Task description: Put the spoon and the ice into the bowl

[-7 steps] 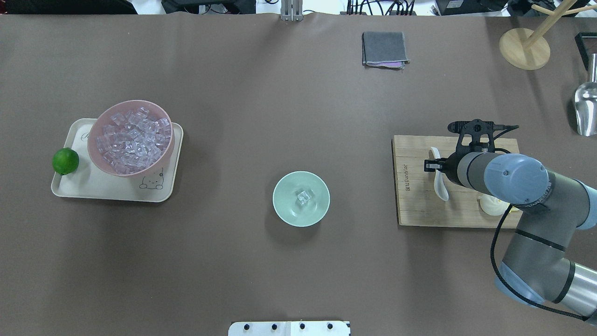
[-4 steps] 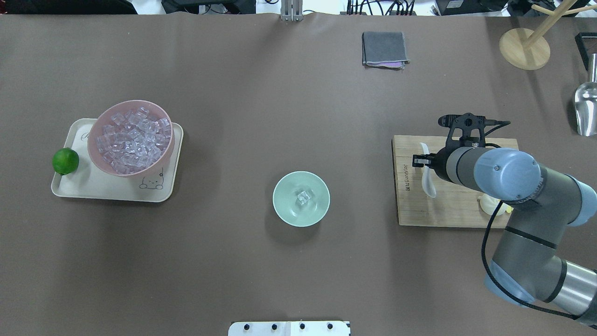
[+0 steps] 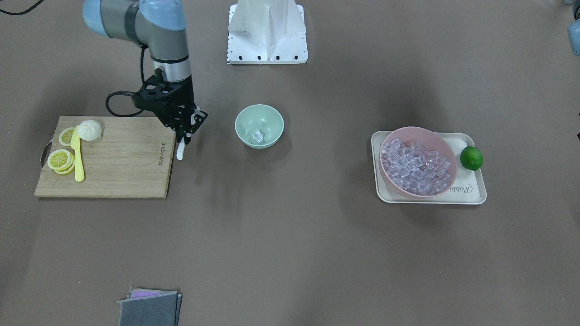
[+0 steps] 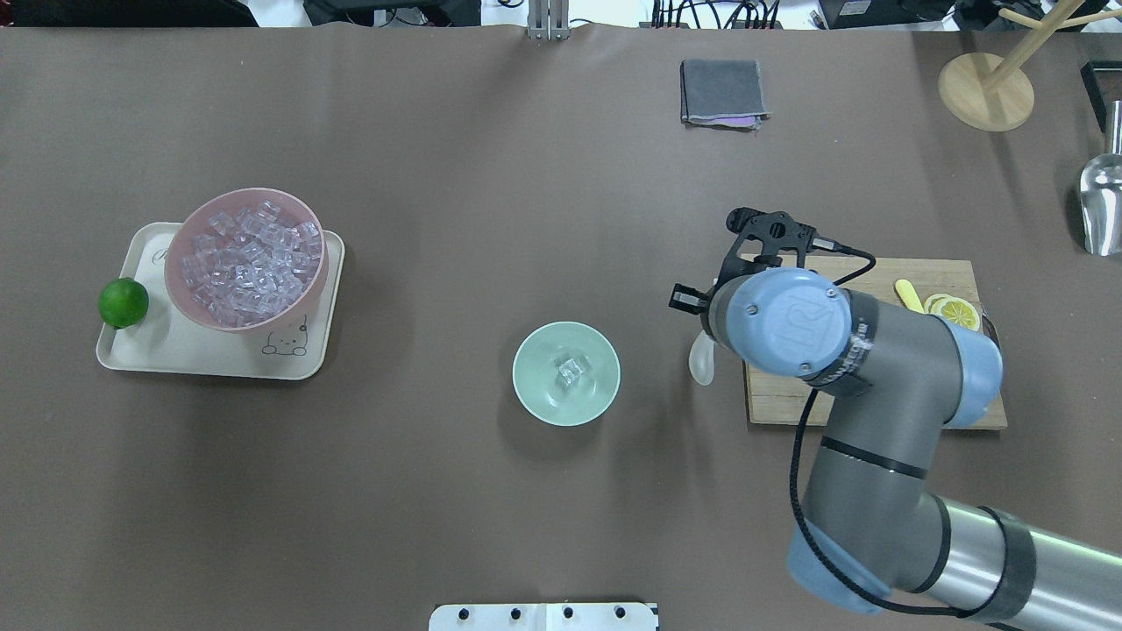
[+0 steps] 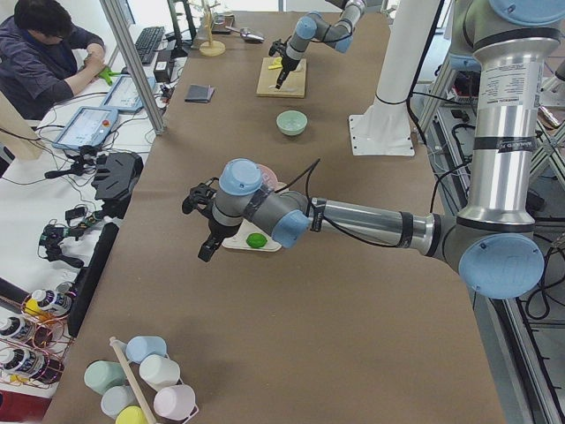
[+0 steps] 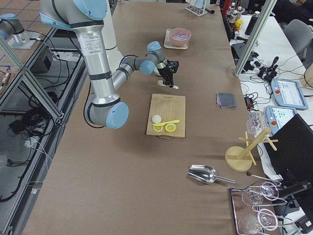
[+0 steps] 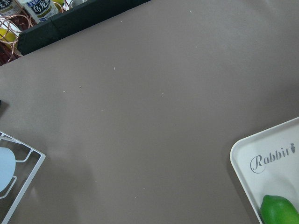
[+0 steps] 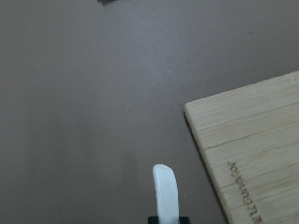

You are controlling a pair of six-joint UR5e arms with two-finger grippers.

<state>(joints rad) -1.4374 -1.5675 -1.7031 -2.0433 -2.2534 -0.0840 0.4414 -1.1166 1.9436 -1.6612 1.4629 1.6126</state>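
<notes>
Overhead exterior: right claw point(image 3: 183, 137) holds glossy white spoon point(image 4: 702, 361) with oval scoop.

A robotics lab: a long brown-covered table point(image 4: 491, 175) with a white robot pedestal point(image 5: 393, 79), aluminium framing point(image 5: 132, 66), cabled teach pendants point(image 6: 288, 93), and an operator point(image 5: 40, 53) seated by a keyboard point(image 5: 150, 40)

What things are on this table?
spoon: 1, white, in right claw, beside cutting board
bowl: 1, mint green, middle
ice: 1 or 2, clear, in bowl
pink bowl: 1, full of ice cubes, on tray
tray: 1, cream, robot's left
lime: 1, green, on tray
cutting board: 1, wooden, holds lemon slices, yellow knife, white bun
cloth: 1, grey, far edge
right claw: 1, black, shut on spoon
left claw: 1, black, near tray, grip unclear
</notes>
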